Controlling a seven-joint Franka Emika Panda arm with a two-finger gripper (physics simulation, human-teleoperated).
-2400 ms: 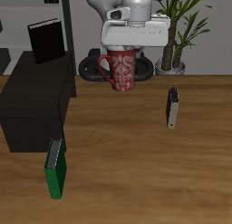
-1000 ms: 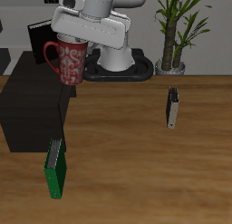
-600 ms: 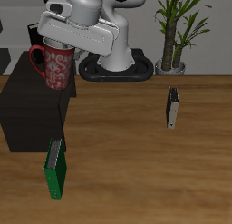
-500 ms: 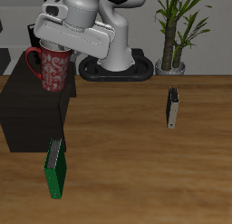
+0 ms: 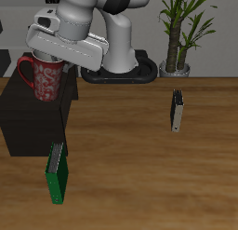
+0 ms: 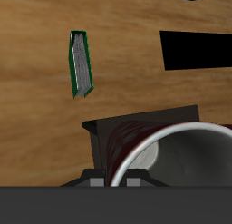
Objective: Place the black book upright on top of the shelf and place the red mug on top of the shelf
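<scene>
Red pale-speckled mug [image 5: 46, 77], black-brown shelf [image 5: 28, 117], green book [image 5: 57, 172]

red mug [image 5: 46, 77] held in gripper [image 5: 52, 59] above shelf [image 5: 28, 113]; green book [image 5: 57, 171] stands before shelf near table's front edge; grey-and-white book [image 5: 176, 111] well apart.

table [image 5: 139, 150]: wooden, showing plank grain, carrying everything listed here
shelf [image 5: 33, 117]: large dark box sitting on the table at one end; its flat top is partly hidden by the arm in the exterior view, so what is lying there cannot be told
green book [image 5: 57, 171]: standing on edge on the table just in front of the shelf, toward the table's front edge; also showing in the wrist view [image 6: 82, 64]
grey-and-white book [image 5: 176, 111]: standing on edge on the table, well apart from the shelf
plant pot [image 5: 177, 66]: sitting farther back than the shelf, at the table's back
robot base [image 5: 121, 71]: resting at the table's back, between shelf and plant pot
</scene>
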